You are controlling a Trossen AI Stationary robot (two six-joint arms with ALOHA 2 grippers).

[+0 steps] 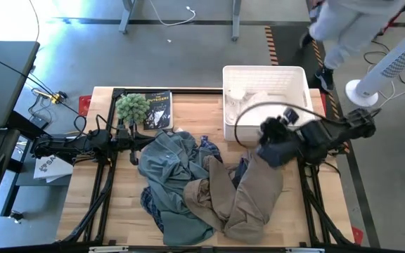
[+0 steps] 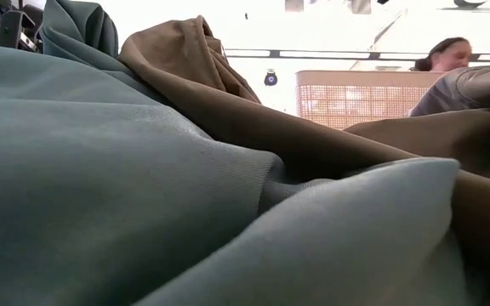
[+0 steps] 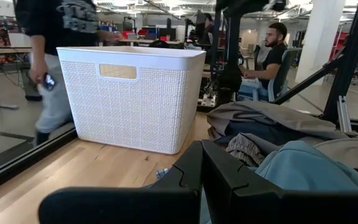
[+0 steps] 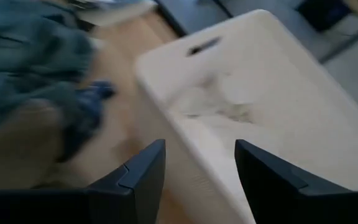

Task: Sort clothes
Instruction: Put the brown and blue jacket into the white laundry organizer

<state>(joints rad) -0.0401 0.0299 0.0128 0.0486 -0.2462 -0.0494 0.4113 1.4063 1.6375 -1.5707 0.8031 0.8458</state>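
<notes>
Right gripper [image 4: 194,165], fingers spread and empty, beside white basket [image 1: 301,77]; left gripper [image 3: 197,180] pressed together near grey-blue garment [image 1: 167,158]. Book [image 1: 157,109] title legible.

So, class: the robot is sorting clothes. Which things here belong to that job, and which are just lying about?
Job:
white garment
tan garment
grey-blue garment
plaid shirt
basket
right claw, open

Lying about:
green plant
book

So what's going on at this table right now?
A two-armed robot is sorting clothes. The right tool hangs open and empty by the white basket, where a white garment already lies. The tan, grey-blue and plaid garments remain piled on the table. The left tool waits beside the pile.
</notes>
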